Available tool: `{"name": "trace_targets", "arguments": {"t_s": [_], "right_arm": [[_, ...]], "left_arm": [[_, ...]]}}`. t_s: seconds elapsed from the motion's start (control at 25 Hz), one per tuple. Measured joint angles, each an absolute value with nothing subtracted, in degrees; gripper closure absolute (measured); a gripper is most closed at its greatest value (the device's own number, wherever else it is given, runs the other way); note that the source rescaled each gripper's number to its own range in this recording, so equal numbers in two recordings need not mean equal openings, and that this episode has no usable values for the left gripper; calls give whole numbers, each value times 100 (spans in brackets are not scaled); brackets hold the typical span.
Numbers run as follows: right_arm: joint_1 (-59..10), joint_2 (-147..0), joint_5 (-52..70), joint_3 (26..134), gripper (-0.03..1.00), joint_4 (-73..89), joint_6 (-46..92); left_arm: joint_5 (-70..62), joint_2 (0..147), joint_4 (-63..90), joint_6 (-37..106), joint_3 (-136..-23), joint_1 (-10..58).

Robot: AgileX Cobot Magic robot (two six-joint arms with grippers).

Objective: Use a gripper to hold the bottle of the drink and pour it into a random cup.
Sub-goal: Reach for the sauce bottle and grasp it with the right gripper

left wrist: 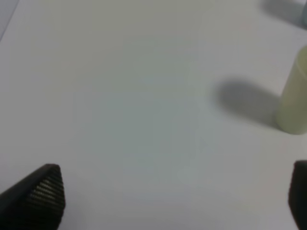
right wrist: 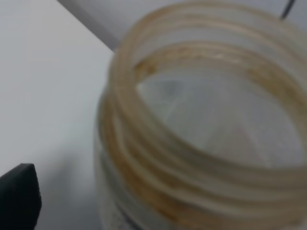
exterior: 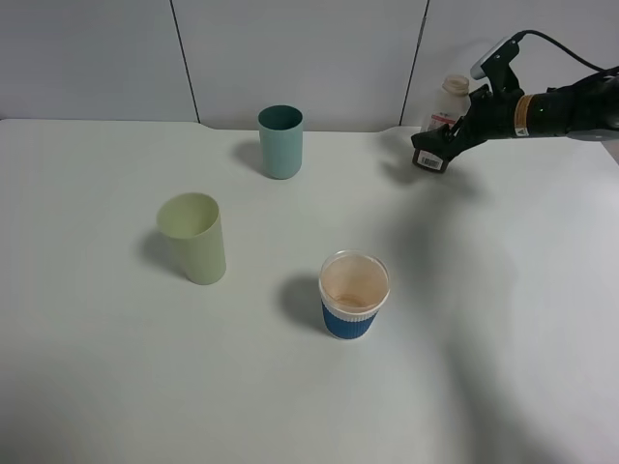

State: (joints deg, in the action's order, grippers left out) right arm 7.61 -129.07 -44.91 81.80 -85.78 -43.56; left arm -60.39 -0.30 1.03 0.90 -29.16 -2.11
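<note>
The bottle [exterior: 447, 101] is small and translucent and stands upright at the table's far right edge by the wall. My right gripper [exterior: 431, 153] is right at it, just in front, and hides its lower part. In the right wrist view the bottle's open wide neck [right wrist: 201, 120] fills the frame, brown-tinted. One black fingertip [right wrist: 18, 197] stands apart from its side, and the other is out of frame. The pale yellow-green cup [exterior: 193, 238] stands upright left of centre and also shows in the left wrist view [left wrist: 293, 96]. My left gripper [left wrist: 172, 196] is open and empty above bare table.
A teal-green tumbler [exterior: 280, 141] stands at the back centre. A clear cup with a blue sleeve [exterior: 354, 296], brownish inside, stands near the middle front. The white table [exterior: 97, 387] meets a grey panelled wall [exterior: 309, 48] at the back.
</note>
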Motion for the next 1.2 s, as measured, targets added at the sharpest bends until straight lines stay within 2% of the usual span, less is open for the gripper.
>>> {"name": "trace_targets", "arguments": {"t_s": [1.2], "right_arm": [[949,-12914,-4792,8183,-3,-9072,-4695]], "left_arm": [[-6039,-30,108,90,-2916,-211]]}}
